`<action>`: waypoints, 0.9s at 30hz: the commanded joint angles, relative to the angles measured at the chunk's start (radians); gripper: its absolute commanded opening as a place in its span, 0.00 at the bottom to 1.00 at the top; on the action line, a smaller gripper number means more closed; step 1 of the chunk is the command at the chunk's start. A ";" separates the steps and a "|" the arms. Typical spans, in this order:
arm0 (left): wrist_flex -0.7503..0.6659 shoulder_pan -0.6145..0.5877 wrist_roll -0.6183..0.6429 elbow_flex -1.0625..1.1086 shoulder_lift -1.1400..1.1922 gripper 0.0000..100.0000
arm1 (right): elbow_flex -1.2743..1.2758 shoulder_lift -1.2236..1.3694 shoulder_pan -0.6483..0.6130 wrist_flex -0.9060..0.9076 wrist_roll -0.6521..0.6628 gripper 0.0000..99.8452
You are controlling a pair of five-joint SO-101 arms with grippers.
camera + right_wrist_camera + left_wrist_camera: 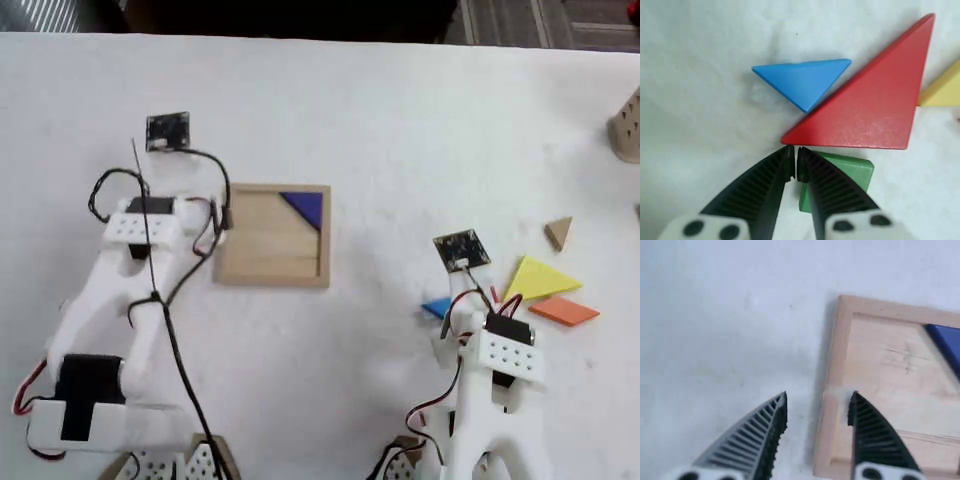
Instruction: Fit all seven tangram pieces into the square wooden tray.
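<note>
the white counter (400, 120) carries the square wooden tray (265, 245) on its left half. one dark blue triangle (305, 206) sits in the tray's far right corner, and the rest of the tray floor is bare. the loose pieces lie well apart from the tray, off to the right, so the right arm is plainly the nearer one for the next pick.

biggest among them is the large red triangle (870, 110). its long edge runs diagonally away from the right tool (795, 152), whose two fingers are pressed nearly together with nothing between them, tips just at the triangle's sharp near corner. a yellow triangle (540, 277) and an orange parallelogram (563, 311) lie beyond. a light blue triangle (802, 80) lies just beside the red long edge, a green block (850, 172) is partly under the tool, and a small tan triangle (558, 233) lies farthest out.

the left tool (818, 405) is spread wide across the tray's left rim, one finger outside over the counter and one over the tray's inside, holding nothing. six pieces look left to place.
</note>
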 commanded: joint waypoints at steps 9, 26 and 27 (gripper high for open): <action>-0.094 -0.012 -0.104 -0.003 -0.001 0.22 | -0.003 -0.016 0.001 -0.008 0.014 0.02; 0.040 -0.013 -0.149 -0.244 0.248 0.21 | -0.003 -0.016 0.001 -0.008 0.014 0.02; 0.040 -0.012 -0.149 -0.244 0.249 0.21 | -0.003 -0.016 0.001 -0.008 0.014 0.02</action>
